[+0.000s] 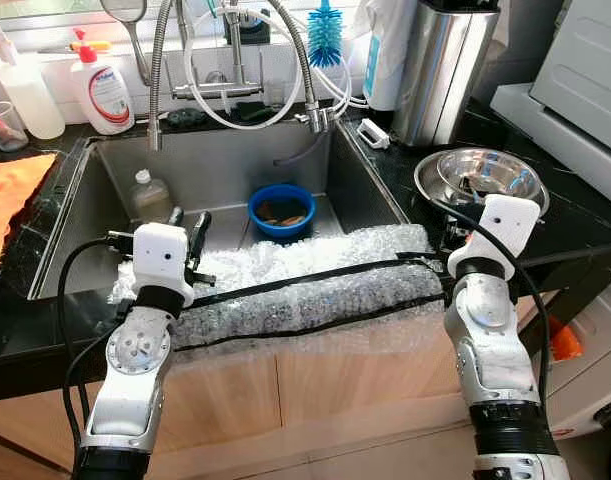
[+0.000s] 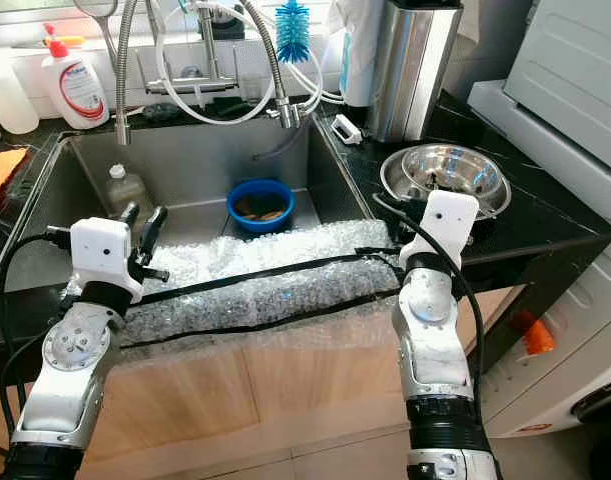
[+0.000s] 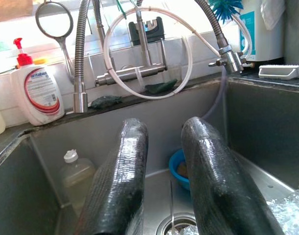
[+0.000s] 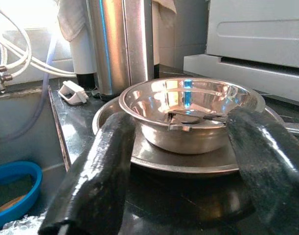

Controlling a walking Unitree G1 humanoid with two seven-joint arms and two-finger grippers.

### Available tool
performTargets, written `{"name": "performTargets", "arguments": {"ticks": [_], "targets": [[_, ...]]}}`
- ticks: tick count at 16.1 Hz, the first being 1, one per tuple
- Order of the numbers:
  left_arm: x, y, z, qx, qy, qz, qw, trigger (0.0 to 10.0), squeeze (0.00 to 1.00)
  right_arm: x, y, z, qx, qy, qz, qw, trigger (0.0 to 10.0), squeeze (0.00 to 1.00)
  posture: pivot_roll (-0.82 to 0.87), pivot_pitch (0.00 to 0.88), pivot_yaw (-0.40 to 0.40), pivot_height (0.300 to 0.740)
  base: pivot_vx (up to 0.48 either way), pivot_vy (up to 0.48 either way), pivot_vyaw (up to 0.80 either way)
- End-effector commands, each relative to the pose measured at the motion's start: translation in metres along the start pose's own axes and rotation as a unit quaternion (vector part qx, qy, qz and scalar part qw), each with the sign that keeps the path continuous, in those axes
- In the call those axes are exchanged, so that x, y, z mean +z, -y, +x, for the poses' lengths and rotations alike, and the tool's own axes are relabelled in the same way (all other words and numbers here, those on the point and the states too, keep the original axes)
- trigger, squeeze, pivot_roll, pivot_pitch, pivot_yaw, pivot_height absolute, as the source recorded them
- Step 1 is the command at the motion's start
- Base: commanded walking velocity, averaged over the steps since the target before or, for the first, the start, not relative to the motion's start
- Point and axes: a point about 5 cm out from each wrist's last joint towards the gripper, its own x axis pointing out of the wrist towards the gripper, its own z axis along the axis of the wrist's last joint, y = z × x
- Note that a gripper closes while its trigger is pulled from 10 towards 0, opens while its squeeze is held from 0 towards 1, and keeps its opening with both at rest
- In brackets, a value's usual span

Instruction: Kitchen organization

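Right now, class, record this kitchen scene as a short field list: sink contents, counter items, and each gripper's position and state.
sink contents: round blue plastic bowl; clear plastic bottle with white cap
front sink edge: bubble wrap sheet
right counter: shiny steel bowl on a steel plate
left gripper: open, over the sink
right gripper: open, facing the steel bowl

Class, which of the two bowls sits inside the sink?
The blue bowl, on the sink floor. The steel bowl stands on the counter, before the right pincer.
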Motion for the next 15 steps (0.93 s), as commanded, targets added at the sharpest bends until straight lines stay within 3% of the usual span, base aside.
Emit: {"name": "performTargets", "arguments": {"ticks": [1,2,5,6,8,9,10,15], "targets": [[0.0006,0.0028,0.0007,-0.008,0.004,0.008,1.000,10.0,0.00,0.0037,0.0015,0.0037,-0.006,0.006,0.005,1.000,8.2,0.00,0.00,0.000,0.006,0.740,0.000,0.000,0.00],[0.0007,0.0028,0.0014,-0.009,0.004,0.008,1.000,10.0,0.00,0.0032,0.0016,0.0044,-0.007,0.005,0.005,1.000,10.0,0.00,0.00,0.000,0.007,0.740,0.000,0.000,0.00],[0.0016,0.0025,0.0022,-0.008,0.004,0.009,1.000,10.0,0.00,0.0025,-0.0018,0.0022,-0.001,0.003,0.007,1.000,10.0,0.00,0.00,0.000,0.007,0.740,0.000,0.000,0.00],[0.0010,0.0024,0.0015,-0.006,0.003,0.009,1.000,10.0,0.00,0.0027,-0.0023,0.0017,-0.001,0.003,0.009,1.000,0.0,0.00,0.00,0.000,0.006,0.740,0.000,0.000,0.00],[0.0011,0.0024,0.0016,-0.005,0.002,0.008,1.000,10.0,0.00,0.0028,-0.0029,0.0019,0.001,0.003,0.010,1.000,0.0,0.00,0.00,0.000,0.005,0.740,0.000,0.000,0.00],[0.0011,0.0024,0.0016,-0.005,0.002,0.008,1.000,10.0,0.00,0.0029,-0.0032,0.0021,0.003,0.004,0.010,1.000,2.6,0.00,0.00,0.000,0.004,0.740,0.000,0.000,0.00],[0.0012,0.0024,0.0017,-0.004,0.002,0.008,1.000,10.0,0.00,0.0033,-0.0033,0.0024,0.004,0.004,0.010,1.000,10.0,0.00,0.00,0.000,0.003,0.740,0.000,0.000,0.00],[0.0009,0.0021,0.0015,0.002,0.000,0.006,1.000,10.0,0.00,0.0071,-0.0031,0.0040,0.005,0.011,0.013,1.000,10.0,0.00,0.00,0.000,-0.001,0.740,0.000,0.000,0.00]]}}
